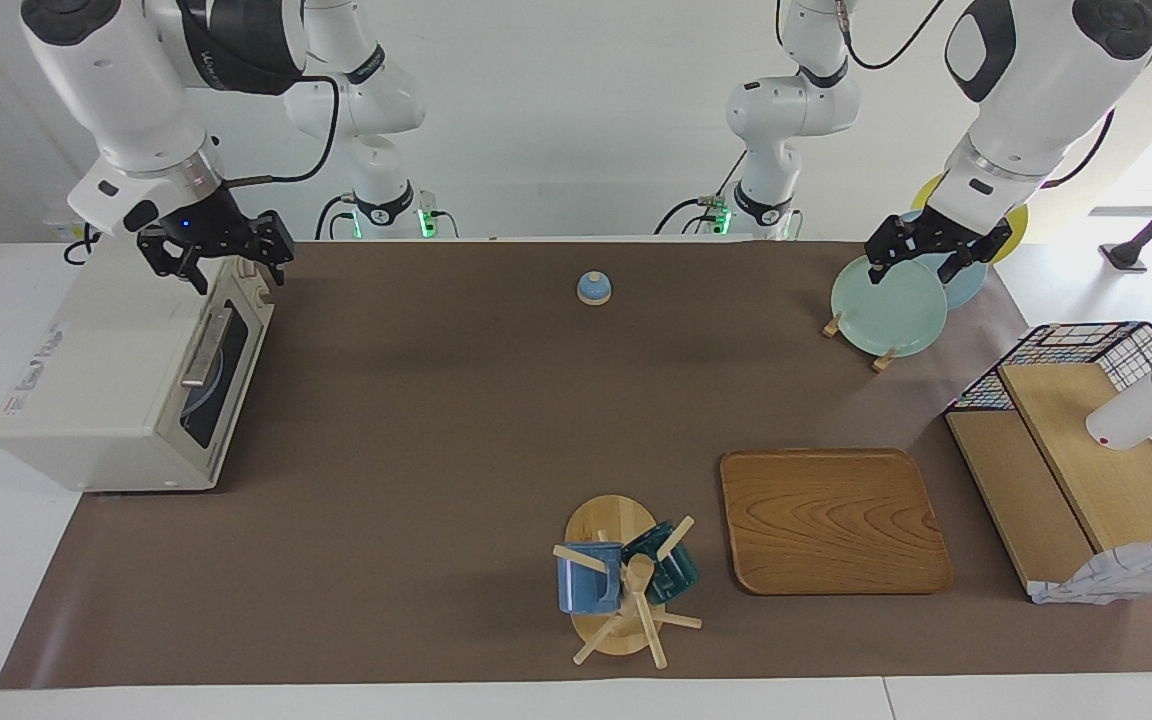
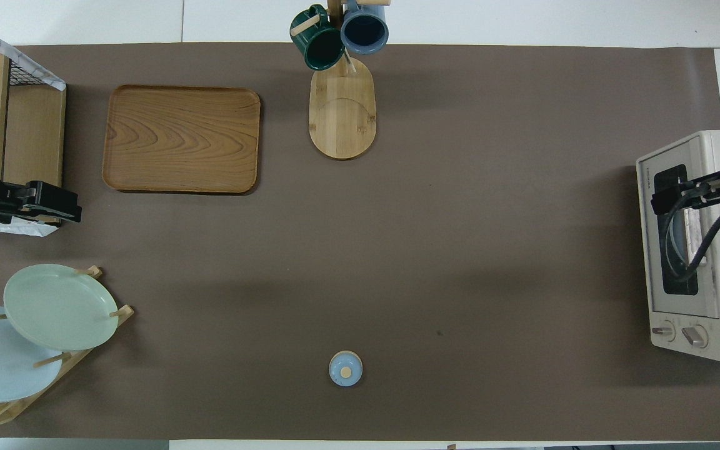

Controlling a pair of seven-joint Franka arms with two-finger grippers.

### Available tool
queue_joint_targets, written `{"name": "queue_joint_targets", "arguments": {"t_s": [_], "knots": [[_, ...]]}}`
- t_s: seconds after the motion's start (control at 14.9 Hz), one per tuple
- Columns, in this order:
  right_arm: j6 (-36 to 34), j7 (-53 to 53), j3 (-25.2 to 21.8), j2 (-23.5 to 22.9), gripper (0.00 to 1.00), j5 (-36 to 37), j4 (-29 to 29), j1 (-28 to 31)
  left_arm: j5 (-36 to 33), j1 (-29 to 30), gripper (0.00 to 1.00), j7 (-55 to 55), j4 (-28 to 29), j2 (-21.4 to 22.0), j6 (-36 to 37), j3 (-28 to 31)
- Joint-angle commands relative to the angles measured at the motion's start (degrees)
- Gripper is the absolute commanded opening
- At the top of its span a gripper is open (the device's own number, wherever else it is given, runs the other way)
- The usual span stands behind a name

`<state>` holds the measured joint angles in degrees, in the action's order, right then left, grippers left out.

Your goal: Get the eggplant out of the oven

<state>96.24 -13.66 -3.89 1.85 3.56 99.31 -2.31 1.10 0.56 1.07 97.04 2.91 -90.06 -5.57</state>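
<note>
Oven (image 1: pixel 126 370) door shut; right claw (image 1: pixel 218 252) over its top edge.

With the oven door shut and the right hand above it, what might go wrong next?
1. The right hand hangs over the oven at its top front edge, not at the handle; it may miss the bar as it comes down.
2. The eggplant does not show through the glass, so reaching inside would be blind.
3. Pulling the handle might drag the oven.
</note>
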Motion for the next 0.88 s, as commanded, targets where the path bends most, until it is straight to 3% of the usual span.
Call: {"name": "queue_joint_targets", "arguments": {"t_s": [0.0,0.2,0.81], "knots": [[8.23,-4.44,-0.33,2.63,0.0,0.56,7.98,2.92,-1.27,0.76,1.0,-0.19,0.08,0.52,0.67,-0.49],[12.29,-2.87,-0.33,2.1,0.0,6.53,11.68,3.98,-1.36,0.76,1.0,-0.19,0.08,0.52,0.67,-0.49],[15.2,1.62,-0.33,0.96,0.0,12.52,15.82,5.83,-1.27,0.76,1.0,-0.19,0.08,0.52,0.67,-0.49]]}}
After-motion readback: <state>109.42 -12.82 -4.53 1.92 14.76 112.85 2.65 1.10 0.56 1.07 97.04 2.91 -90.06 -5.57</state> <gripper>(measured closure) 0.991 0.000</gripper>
